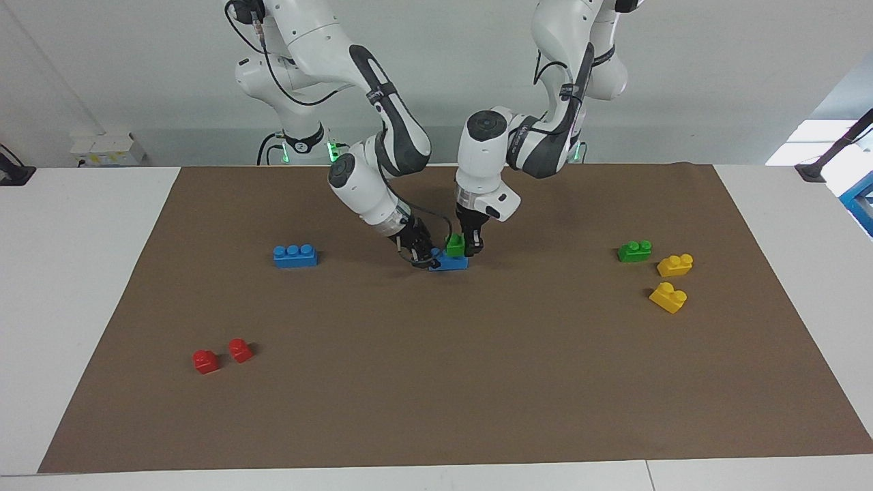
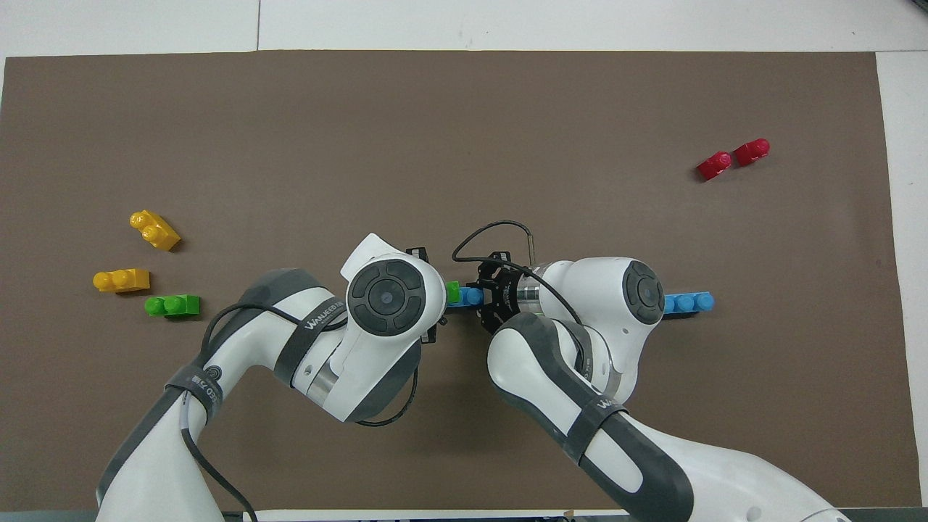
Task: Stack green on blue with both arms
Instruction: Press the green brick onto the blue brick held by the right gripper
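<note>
Left gripper (image 1: 468, 247) clamps green brick (image 1: 455, 245), lowering it toward blue brick (image 1: 451, 261) below it; right gripper (image 1: 423, 258) grips that blue brick's end.

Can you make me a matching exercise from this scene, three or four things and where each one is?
Things:
1. held green brick
2. loose green brick
3. red blocks
4. free blue brick

Places:
A. beside the yellow bricks
B. at the held blue brick
C. alone, toward the right arm's end
D. farthest from the robots

Pairs: 1-B, 2-A, 3-D, 4-C
</note>
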You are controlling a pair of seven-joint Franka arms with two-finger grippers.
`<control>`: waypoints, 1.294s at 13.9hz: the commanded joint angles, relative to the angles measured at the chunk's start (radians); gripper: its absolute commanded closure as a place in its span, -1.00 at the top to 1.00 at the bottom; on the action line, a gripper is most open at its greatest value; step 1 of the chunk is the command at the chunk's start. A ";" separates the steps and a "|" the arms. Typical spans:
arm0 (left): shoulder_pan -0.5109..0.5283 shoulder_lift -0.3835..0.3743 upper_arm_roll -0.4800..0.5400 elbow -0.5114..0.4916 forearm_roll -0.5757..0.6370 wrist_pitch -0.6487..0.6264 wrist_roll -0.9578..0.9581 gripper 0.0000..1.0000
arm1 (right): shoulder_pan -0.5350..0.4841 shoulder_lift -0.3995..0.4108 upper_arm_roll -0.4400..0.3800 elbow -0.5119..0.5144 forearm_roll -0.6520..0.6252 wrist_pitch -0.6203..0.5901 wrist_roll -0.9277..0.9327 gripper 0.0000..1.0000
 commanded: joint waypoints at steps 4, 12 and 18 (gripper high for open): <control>-0.036 0.013 0.016 -0.020 0.041 0.033 -0.048 -1.00 | 0.022 0.025 -0.003 -0.030 0.032 0.039 -0.052 -1.00; -0.027 0.054 0.016 -0.041 0.106 0.088 -0.056 -0.51 | 0.019 0.025 -0.003 -0.030 0.032 0.036 -0.050 -1.00; 0.019 -0.022 0.018 -0.037 0.106 0.010 0.082 1.00 | 0.016 0.025 -0.003 -0.026 0.032 0.033 -0.047 0.89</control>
